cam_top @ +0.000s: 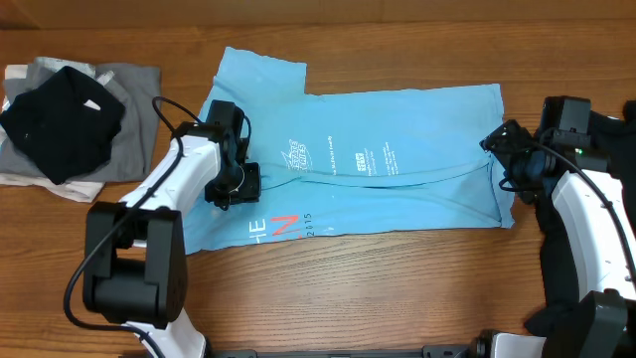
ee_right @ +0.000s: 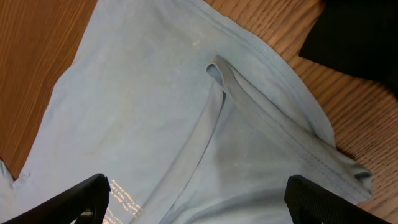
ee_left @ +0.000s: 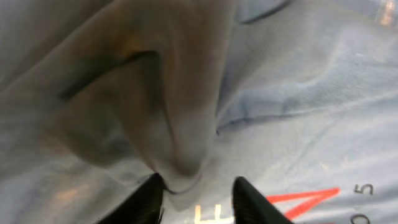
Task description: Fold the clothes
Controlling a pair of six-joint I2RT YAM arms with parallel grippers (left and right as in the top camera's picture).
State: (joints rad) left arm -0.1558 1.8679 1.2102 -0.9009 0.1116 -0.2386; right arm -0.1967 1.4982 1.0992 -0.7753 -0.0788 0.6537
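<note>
Light blue cotton is covering the middle of the wooden desk [cam_top: 397, 288]: the T-shirt [cam_top: 397, 169] is lying spread out flat, its long side running left to right, with one sleeve sticking out toward the far edge at the left. Small white print [cam_top: 338, 159] is showing near the shirt's centre, and coral-red and white lettering [cam_top: 283, 227] is showing on the near strip at the lower left. The left pincer [cam_top: 234, 189] is resting on the shirt's left part, just above that lettering. In the left wrist view a raised fold [ee_left: 180, 155] of the blue fabric is hanging between its two dark fingers [ee_left: 146, 199]; the fold is touching one finger while a gap is showing beside the other, so whether the pincer is actually pinching the cloth I cannot tell. The right pincer [cam_top: 502, 149] is hovering at the shirt's right edge with its fingers [ee_right: 74, 199] spread wide and nothing between them; below it a stitched hem [ee_right: 273, 124] is curving across the fabric beside bare wood. The black garment [cam_top: 65, 119] is sitting bunched in the far left corner of the desk, well apart from the shirt, on top of a grey cloth [cam_top: 134, 85].
</note>
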